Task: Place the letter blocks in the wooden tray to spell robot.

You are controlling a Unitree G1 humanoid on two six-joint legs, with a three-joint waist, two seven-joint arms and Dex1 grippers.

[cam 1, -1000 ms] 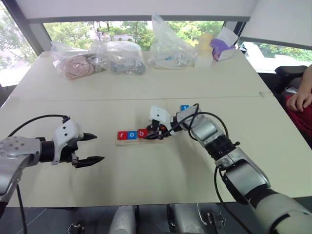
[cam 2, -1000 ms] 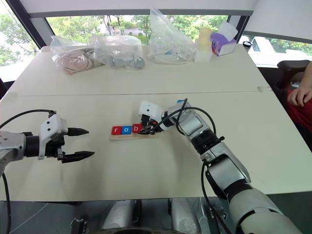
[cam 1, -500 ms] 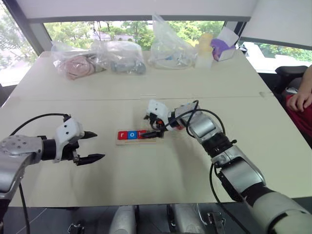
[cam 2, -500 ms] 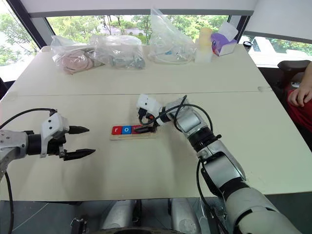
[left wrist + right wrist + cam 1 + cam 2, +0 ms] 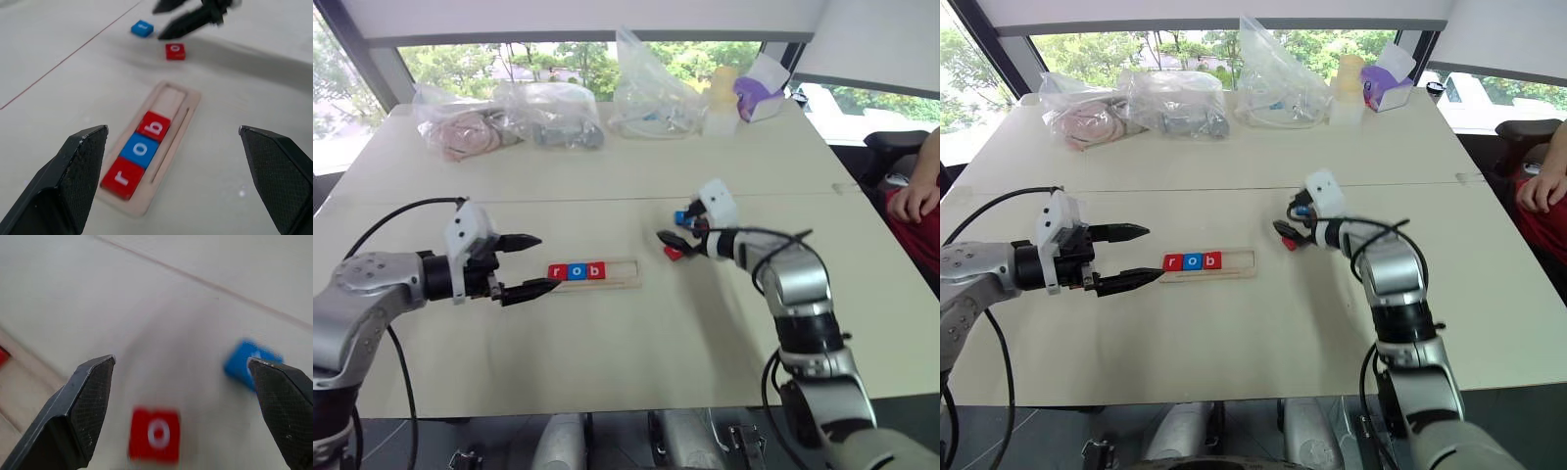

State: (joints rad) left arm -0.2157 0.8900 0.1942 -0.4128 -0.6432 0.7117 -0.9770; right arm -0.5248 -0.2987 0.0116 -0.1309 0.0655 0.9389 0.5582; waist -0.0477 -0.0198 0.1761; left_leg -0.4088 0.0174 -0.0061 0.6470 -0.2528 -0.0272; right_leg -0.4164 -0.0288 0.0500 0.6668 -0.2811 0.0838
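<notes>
The wooden tray [image 5: 619, 275] lies at the table's centre with three letter blocks in its left part: red r [image 5: 558, 271], blue o [image 5: 577, 271], red b [image 5: 595, 270]. Its right part is bare wood. A loose red o block [image 5: 155, 434] and a blue block [image 5: 247, 363] lie on the table to the tray's right. My right gripper [image 5: 674, 240] hovers open over these two, holding nothing. My left gripper [image 5: 545, 262] is open at the tray's left end, fingers [image 5: 83, 161] pointing along it.
Several clear plastic bags [image 5: 553, 113] line the table's far edge, with a pale bottle [image 5: 722, 98] and a purple-and-white box [image 5: 759, 93] at the far right. A person's hand [image 5: 913, 201] rests beyond the right edge. A seam [image 5: 460, 201] crosses the table.
My right gripper opened, left the red b in the tray, and swung right to above the loose blocks. My left gripper moved right and up, closer to the tray's left end.
</notes>
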